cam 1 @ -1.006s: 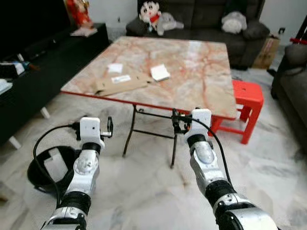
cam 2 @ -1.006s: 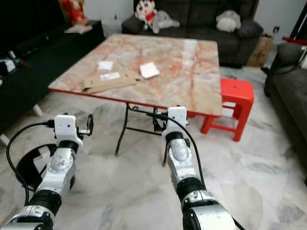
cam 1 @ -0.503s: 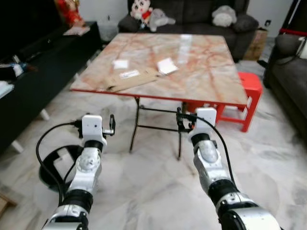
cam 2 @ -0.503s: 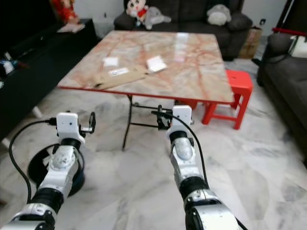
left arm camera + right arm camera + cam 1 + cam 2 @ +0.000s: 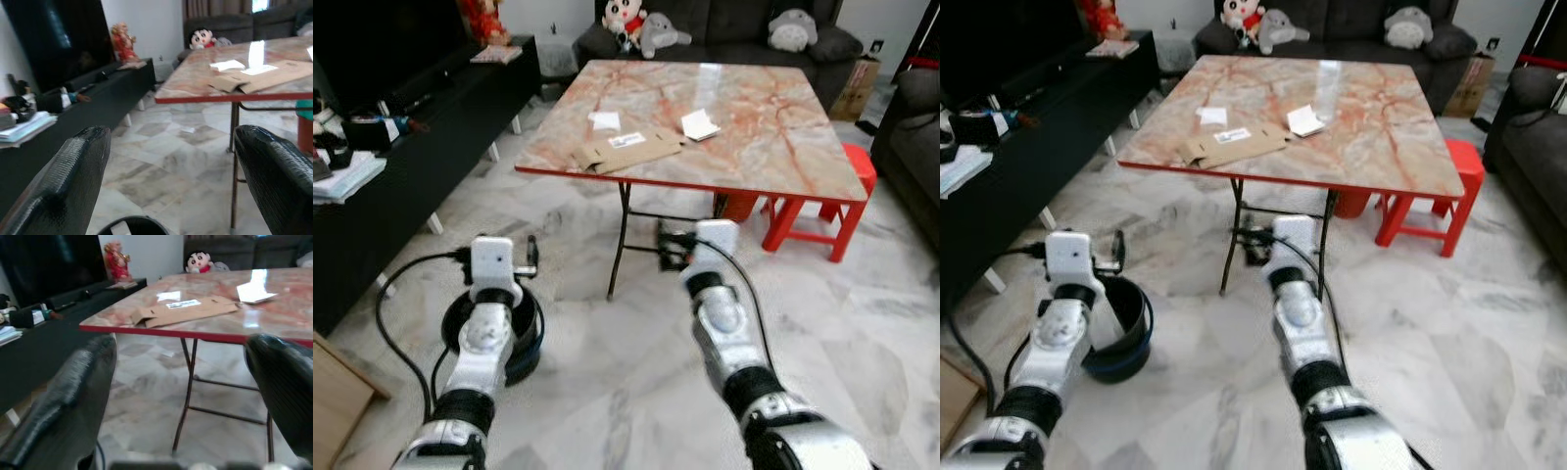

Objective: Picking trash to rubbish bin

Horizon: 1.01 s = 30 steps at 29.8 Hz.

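Note:
The trash lies on the marble table [image 5: 773, 147]: a flat brown cardboard piece [image 5: 626, 152], a small white paper [image 5: 604, 120] and a folded white paper [image 5: 700, 124]. A black rubbish bin with a blue rim [image 5: 1126, 328] stands on the floor at my left, partly behind my left arm. My left gripper [image 5: 530, 257] is held out level and open, high up and short of the bin, with nothing in it. Held out higher than the table top, short of the table, my right gripper [image 5: 668, 245] is open and empty. The left wrist view shows black fingers [image 5: 73, 171] set wide apart; so are the fingers [image 5: 83, 382] in the right wrist view.
A long black TV bench [image 5: 401, 127] with clutter runs along the left. A red stool [image 5: 827, 196] and an orange bucket [image 5: 736, 204] stand by the table's right side. Dark sofas with plush toys [image 5: 646, 29] line the back. A wooden board [image 5: 333, 401] lies at bottom left.
The camera has swung and shifted, so the table now sits further right and the bin lies right under my left arm. Both arms keep the same pose, grippers open.

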Motion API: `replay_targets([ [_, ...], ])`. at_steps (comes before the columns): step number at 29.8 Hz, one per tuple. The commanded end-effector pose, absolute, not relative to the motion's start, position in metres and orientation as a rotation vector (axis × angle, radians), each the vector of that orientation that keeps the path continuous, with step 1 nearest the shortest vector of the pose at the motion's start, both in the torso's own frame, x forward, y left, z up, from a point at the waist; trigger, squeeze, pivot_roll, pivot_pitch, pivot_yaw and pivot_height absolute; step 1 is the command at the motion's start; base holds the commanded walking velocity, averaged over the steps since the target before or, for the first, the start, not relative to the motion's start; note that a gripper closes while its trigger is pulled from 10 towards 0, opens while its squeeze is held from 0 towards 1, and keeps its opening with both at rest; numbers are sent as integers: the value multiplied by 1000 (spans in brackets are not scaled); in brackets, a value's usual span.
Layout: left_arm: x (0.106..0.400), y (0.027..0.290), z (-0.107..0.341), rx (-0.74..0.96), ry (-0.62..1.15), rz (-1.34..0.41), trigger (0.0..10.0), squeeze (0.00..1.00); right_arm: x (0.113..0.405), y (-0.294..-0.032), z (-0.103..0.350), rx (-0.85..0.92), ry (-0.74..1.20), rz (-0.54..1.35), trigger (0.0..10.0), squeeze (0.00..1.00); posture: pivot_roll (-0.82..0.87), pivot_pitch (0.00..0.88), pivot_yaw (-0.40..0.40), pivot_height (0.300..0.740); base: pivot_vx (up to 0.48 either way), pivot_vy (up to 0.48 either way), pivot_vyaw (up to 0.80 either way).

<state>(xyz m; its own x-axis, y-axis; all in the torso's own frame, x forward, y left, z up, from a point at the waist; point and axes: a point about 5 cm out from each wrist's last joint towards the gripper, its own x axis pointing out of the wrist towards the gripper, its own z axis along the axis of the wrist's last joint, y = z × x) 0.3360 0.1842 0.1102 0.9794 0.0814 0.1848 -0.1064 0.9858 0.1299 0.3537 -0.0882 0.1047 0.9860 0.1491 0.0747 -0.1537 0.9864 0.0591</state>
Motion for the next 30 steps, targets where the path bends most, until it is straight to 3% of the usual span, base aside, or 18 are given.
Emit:
replay_targets([
  [1, 338, 176, 117, 124, -209, 71, 10000, 0, 360, -96, 116, 70, -103, 129, 10000, 0, -37, 4, 22, 740, 0, 0, 0],
  [7, 344, 173, 139, 134, -286, 65, 10000, 0, 365, -93, 133, 82, -166, 133, 10000, 0, -32, 6, 22, 740, 266, 0, 0],
  [30, 343, 167, 142, 128, -286, 54, 10000, 0, 365, -81, 145, 96, -212, 180, 10000, 0, -31, 6, 24, 740, 451, 0, 0],
])
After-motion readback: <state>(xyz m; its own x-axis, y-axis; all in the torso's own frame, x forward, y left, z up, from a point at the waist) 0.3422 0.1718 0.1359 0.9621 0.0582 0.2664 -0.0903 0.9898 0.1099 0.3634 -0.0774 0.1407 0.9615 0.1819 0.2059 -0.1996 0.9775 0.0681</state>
